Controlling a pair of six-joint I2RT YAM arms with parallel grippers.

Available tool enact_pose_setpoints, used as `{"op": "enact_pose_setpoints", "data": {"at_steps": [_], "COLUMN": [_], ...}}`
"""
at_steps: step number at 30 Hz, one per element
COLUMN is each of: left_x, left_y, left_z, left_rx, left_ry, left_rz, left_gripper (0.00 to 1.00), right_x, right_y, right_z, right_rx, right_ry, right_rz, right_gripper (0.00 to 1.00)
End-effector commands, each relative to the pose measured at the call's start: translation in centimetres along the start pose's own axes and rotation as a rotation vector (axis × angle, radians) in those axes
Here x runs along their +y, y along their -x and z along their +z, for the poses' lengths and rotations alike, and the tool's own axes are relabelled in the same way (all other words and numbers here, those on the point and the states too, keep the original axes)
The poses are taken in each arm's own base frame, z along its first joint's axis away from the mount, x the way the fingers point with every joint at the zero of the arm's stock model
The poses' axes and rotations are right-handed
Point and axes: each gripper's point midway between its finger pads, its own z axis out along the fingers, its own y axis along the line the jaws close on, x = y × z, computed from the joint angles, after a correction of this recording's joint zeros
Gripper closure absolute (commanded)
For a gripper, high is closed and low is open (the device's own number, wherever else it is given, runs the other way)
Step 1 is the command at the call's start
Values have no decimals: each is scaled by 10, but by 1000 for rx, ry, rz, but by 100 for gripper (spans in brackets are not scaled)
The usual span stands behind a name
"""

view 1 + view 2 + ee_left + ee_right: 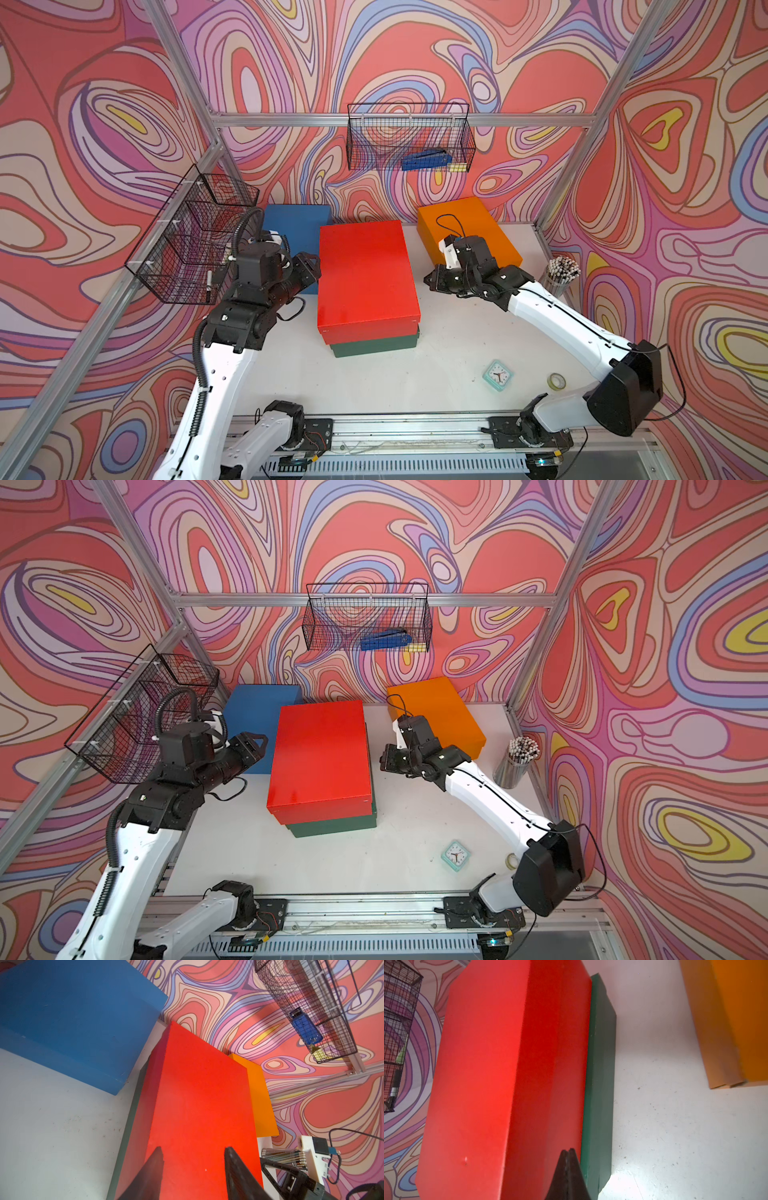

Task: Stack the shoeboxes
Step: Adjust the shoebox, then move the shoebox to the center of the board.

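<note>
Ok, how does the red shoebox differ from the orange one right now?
The red shoebox sits on the dark green shoebox; the orange shoebox rests directly on the table. Red lies mid-table, orange at the back right, turned askew. Both are closed, similar in size.

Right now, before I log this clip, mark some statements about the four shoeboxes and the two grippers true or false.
1. The red cardboard shoebox lies on top of the dark green cardboard shoebox. True.
2. The orange cardboard shoebox tops the stack. False: it stands alone at the back of the white table.
3. The left gripper has its jaws apart. True.
4. The right gripper is open. False: its fingers are pressed together, holding nothing.
5. The blue cardboard shoebox stands on the table by itself. True.
</note>
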Motion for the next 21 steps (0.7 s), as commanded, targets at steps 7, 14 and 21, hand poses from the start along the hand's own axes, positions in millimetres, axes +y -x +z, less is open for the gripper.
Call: {"op": "enact_pose_setpoints", "data": {"at_steps": [7,14,21], "left_x": [-90,-160,-215], "left_y": [-14,-55,-131], "left_z": [31,53,76], "left_rx": [137,211,351], "left_ry": [-75,-160,-206], "left_rz": [188,280,398], "left_gripper": [50,52,53], "right_x": [-43,-79,-124], "right_y": [34,66,98], "right_z": [-29,-43,-57], "right_rx": [-73,-127,-174], "right_ry": [-74,-116,-143], "right_rz": [24,53,120], "right_gripper": [91,66,26]}}
